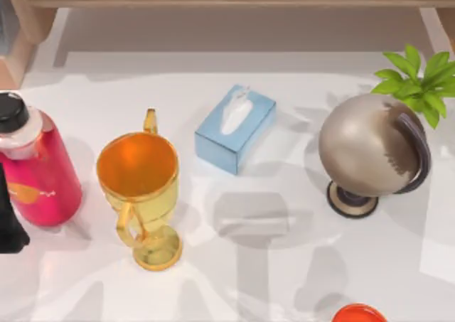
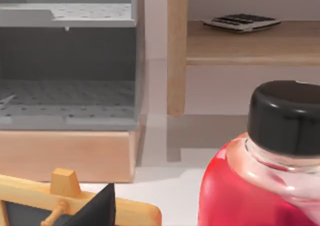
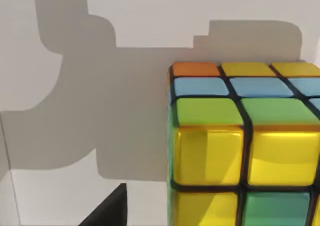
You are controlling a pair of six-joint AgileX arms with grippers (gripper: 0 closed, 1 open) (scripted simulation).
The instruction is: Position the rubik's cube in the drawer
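1. The rubik's cube [image 3: 245, 146] sits on the white worktop [image 3: 60, 196] right beside the right end effector [image 3: 107, 211], not in a drawer; placing it remains.
2. I cannot tell how far either end effector is open; the left end effector [image 2: 97, 211] hangs near the red bottle [image 2: 260, 186].
3. Counted: one cube, one bottle, one trophy cup [image 1: 138, 194], one tissue box [image 1: 234, 126], one globe [image 1: 370, 151].

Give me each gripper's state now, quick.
Left gripper, beside the red bottle: cannot be told.
Right gripper, near the rubik's cube: cannot be told.
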